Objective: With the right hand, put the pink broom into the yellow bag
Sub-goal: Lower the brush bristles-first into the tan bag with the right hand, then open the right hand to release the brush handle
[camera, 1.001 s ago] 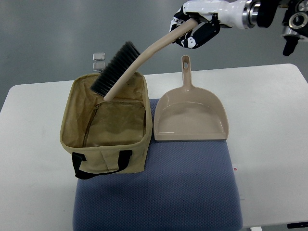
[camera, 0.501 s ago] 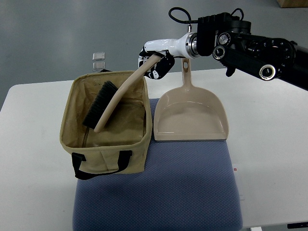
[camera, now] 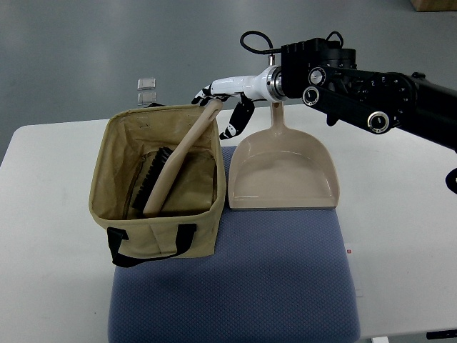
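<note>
The pink-beige broom (camera: pixel 173 166) with black bristles lies inside the open yellow fabric bag (camera: pixel 153 226). Its bristle head is down on the bag's floor. Its handle leans up against the bag's back right rim. My right hand (camera: pixel 223 106) reaches in from the right and hovers at the handle's upper end. Its fingers (camera: pixel 238 118) are spread on either side of the handle tip and no longer clamp it. The left arm does not show.
A beige dustpan (camera: pixel 284 171) lies just right of the bag, its handle pointing away under my right forearm. Bag and dustpan sit on a blue mat (camera: pixel 235 279) on the white table (camera: pixel 400 186). Small clear boxes (camera: pixel 146 89) stand behind the bag.
My right hand came down and to the left, lowering the broom from above the bag until its head rests on the bag's floor. The fingers have opened off the handle.
</note>
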Robot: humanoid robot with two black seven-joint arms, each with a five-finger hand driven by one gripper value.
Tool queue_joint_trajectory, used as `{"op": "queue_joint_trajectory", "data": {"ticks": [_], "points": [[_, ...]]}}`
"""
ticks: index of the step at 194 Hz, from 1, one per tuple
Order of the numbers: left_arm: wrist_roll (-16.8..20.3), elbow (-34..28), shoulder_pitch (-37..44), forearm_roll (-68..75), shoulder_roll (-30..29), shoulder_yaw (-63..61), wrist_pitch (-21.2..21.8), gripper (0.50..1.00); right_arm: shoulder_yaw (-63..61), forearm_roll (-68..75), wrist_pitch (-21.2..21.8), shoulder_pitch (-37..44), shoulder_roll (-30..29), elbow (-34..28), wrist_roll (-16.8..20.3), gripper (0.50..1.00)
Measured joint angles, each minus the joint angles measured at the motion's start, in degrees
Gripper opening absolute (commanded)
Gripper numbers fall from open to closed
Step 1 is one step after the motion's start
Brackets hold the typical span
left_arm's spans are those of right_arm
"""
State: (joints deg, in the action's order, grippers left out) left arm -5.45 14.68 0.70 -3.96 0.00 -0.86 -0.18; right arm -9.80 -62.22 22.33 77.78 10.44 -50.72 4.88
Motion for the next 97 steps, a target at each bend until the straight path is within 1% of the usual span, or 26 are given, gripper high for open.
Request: {"op": "queue_joint_trajectory", "data": {"ticks": [36,71,88,97], "points": [[0.00,-0.06,-0.01,-0.07,0.00,0.04,0.00,1.000,-2.98,0.66,-0.39,1.26,1.85,0.00,0.00,0.930],[0.00,-0.25,-0.01,-0.10,0.00,0.07,0.00,1.000,-15.29,1.27,-0.99,1.61,6.55,0.09,0.15,0.930],[0.00,-0.26,0.00,-0.10,0.00,0.07,0.00,1.000,-23.90,3.02,-2.65,-0.77,7.94,0.33,0.05,0.928],[0.00,-0.27,0.00,-0.10,0.00,0.07,0.00,1.000,-29.51,5.00,-4.25,-3.22,8.26,0.64,-0.14,0.928]]}}
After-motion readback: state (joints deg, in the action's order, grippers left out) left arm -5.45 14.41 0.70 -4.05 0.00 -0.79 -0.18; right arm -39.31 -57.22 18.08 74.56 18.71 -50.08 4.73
